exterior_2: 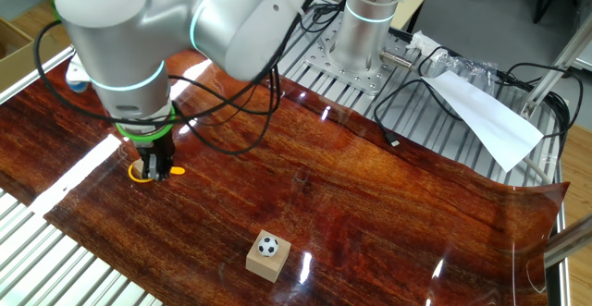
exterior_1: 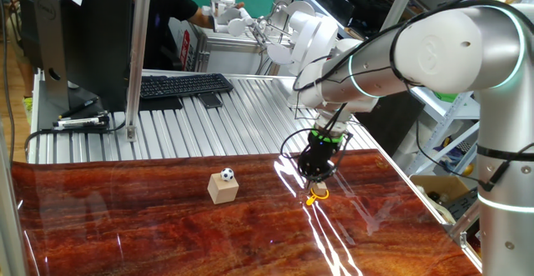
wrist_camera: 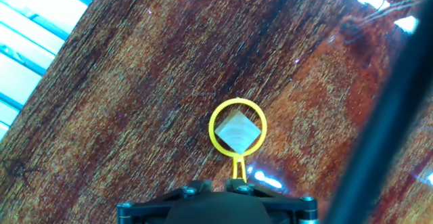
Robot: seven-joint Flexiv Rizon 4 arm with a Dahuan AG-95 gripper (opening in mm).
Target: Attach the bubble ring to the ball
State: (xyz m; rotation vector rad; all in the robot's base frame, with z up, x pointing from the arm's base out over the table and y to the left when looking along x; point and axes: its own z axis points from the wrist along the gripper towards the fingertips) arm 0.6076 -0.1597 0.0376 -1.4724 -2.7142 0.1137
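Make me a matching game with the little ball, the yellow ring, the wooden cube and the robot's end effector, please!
Things:
1. ball
2. bubble ring
3. wooden cube
4. end effector

Descriptions:
A. tan, standing on the table
B. black and white, sitting on top of the cube
C. shut above the ring's stem
D. yellow loop, open in the middle

Pairs: 1-B, 2-D, 3-A, 4-C

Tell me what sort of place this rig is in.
Probably a robotics lab or workshop: a slatted metal bench with a wood-grain mat, a keyboard and monitor, and shelving behind the arm.
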